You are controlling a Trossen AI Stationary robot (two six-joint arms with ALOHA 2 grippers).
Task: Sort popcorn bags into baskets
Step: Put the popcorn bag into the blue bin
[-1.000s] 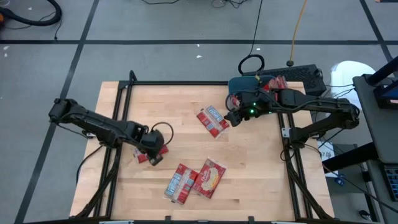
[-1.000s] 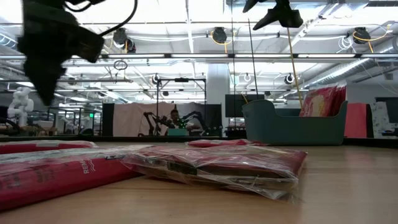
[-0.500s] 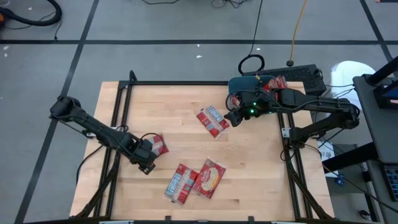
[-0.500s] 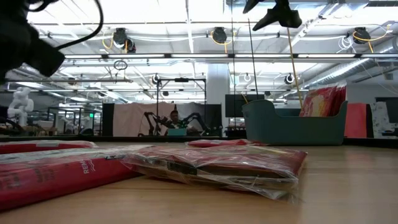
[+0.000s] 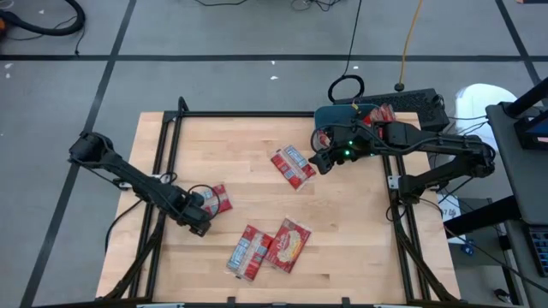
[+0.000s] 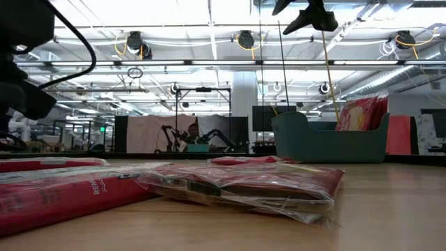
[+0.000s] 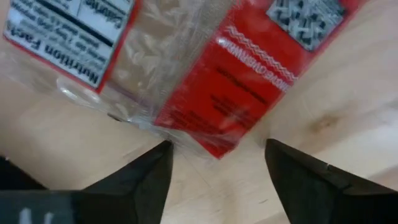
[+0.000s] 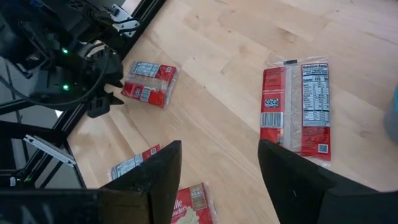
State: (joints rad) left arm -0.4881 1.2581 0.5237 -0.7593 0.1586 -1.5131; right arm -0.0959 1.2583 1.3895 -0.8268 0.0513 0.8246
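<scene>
I've got a popcorn bag [image 5: 215,199] lying label-up on the table [image 5: 257,137] at about eight o'clock, with my left gripper [image 5: 199,223] just beside it, fingers spread, holding nothing. Two more bags [image 5: 268,245] sit at six. Another bag [image 5: 292,166] lies near centre; my right gripper [image 5: 318,162] hovers open beside it, by the teal basket [image 5: 324,115] at two o'clock.

- I see the pale wooden bench [image 5: 257,171] with a black metal frame [image 5: 248,114] around its edges.
- Around it is grey floor [image 5: 214,34] marked with dark lines.
- A black cable loop [image 5: 346,87] lies on the floor just beyond the bench's far edge.
- A yellow cable [image 5: 413,34] runs across the floor.
- From the low view, I see ceiling lights [image 6: 244,38] in the room behind.
</scene>
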